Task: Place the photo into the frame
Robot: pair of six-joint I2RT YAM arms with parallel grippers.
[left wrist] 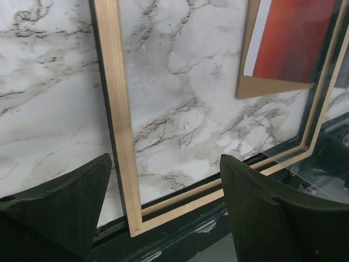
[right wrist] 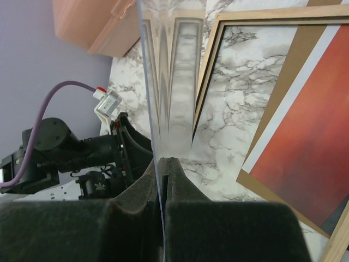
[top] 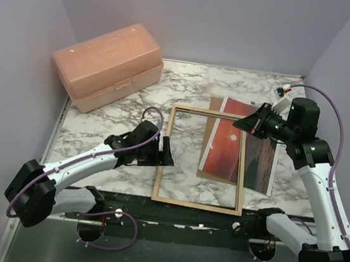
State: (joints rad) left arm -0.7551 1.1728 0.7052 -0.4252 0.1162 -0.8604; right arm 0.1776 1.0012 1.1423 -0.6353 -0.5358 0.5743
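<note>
While the right tool (top: 247, 124) at the centre right of the top view is clamped shut on the edge of a clear pane (top: 259, 164), the left tool (top: 163, 150) sits left of centre with its fingers (left wrist: 60, 207) spread wide and nothing between them but air. The frame (top: 196, 205) lies flat in the middle of the marble desk (top: 98, 128), tan back up. In the left wrist view its left rail (left wrist: 117, 109) and near corner run between the open fingers, closer to the left one.

The photo (top: 227, 151) lies picture side up on a brown board (top: 211, 129), just right of centre, and the frame's right rail crosses over both. The pane slants down from the right tool over the photo's right part. In the right wrist view it shows edge-on (right wrist: 169, 82) between the closed pads. A pink box (top: 109, 65) stands at the upper left.
</note>
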